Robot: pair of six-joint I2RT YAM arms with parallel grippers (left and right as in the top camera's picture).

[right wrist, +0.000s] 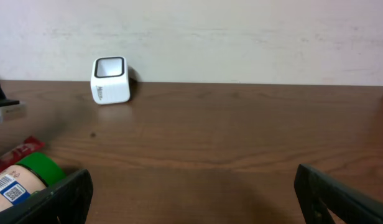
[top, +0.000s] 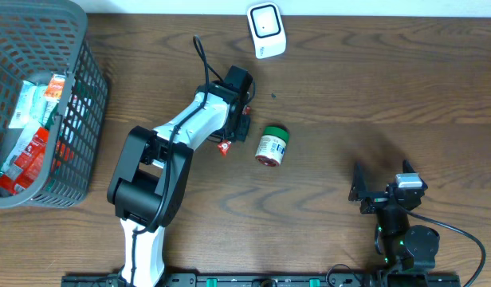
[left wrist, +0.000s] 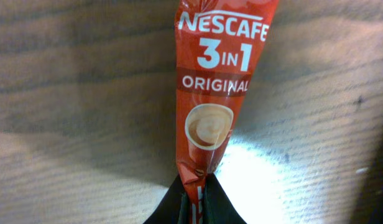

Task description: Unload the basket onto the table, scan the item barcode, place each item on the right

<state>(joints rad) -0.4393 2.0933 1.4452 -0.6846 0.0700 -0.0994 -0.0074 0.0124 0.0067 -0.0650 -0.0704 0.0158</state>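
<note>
nescafe 3 in 1 sachet [left wrist: 213, 106] is being pinched at one end by the left hand [left wrist: 199, 193], whose fingers are pressing together on it above the wooden surface [left wrist: 67, 112], its near tip sticking out past them and its far end running out of frame. from overhead only red bits are peeking out on both sides of the gripper beside a green-lidded jar [top: 272, 145], well apart from the white scanner [top: 266, 29]. the right hand [right wrist: 194, 193] is waiting spread wide, gripping nothing, its fingers partly cropped.
</note>
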